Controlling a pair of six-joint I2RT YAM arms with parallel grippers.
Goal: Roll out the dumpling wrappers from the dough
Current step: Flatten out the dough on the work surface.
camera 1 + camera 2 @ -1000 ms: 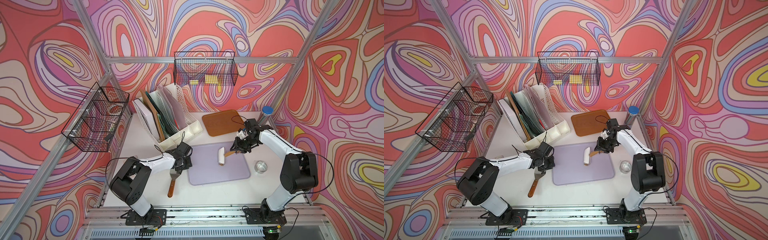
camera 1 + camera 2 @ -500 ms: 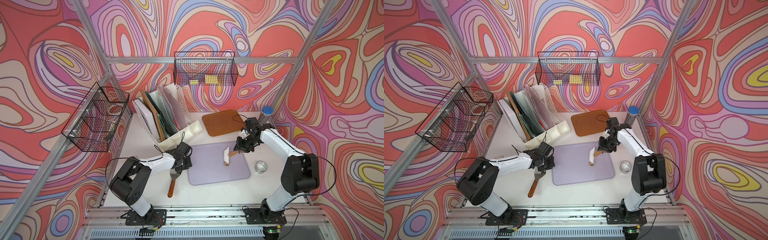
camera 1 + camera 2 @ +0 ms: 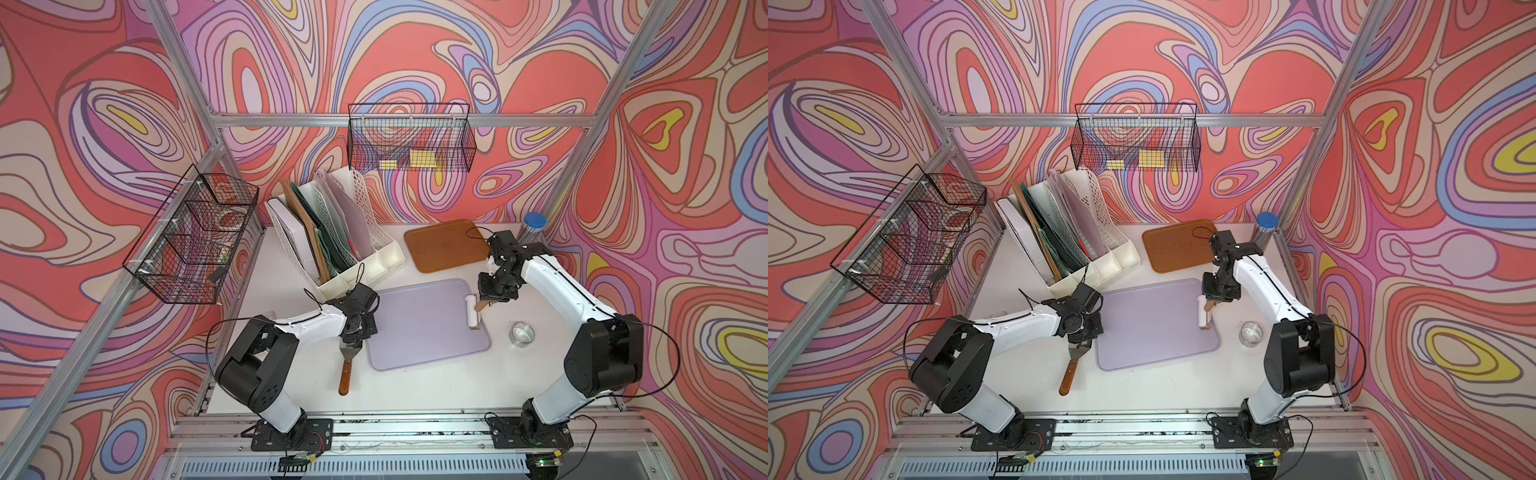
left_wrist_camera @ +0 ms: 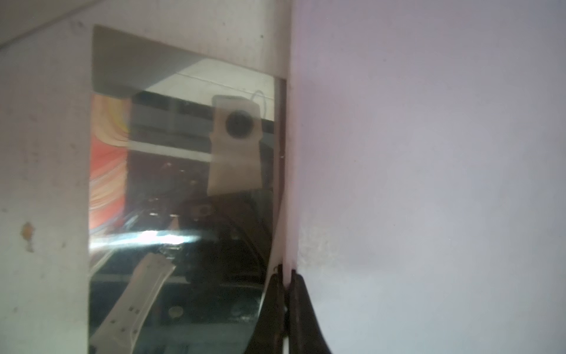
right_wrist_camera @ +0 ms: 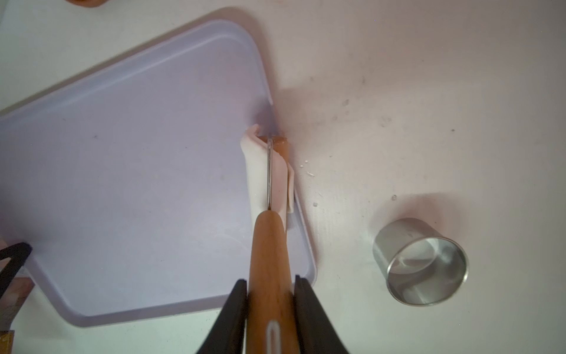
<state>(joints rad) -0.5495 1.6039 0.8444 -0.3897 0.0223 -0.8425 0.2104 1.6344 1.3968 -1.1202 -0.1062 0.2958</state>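
Note:
White dough [image 5: 260,171] is wrapped round a small roller [image 3: 471,311] at the right edge of the lilac mat [image 3: 415,328]. My right gripper [image 5: 271,280] is shut on the roller's wooden handle [image 5: 269,254] and shows in both top views [image 3: 1212,300]. My left gripper [image 4: 286,272] is shut on the mat's left edge [image 4: 289,184], seen from above at the mat's left side [image 3: 358,332]. No round dumpling wrappers are in view. The metal ring cutter [image 3: 522,333] stands on the table right of the mat, also in the right wrist view [image 5: 421,260].
A steel spatula [image 3: 346,365] with a wooden handle lies just left of the mat, its blade [image 4: 183,153] beside my left gripper. A brown tray [image 3: 446,245] sits behind the mat. A white file rack [image 3: 332,237] stands at the back left, a blue-capped bottle [image 3: 534,224] at the back right.
My right gripper has drawn the dough-wrapped roller rightward across the mat to its right edge. The left arm has moved a little to the left, drawing the mat with it.

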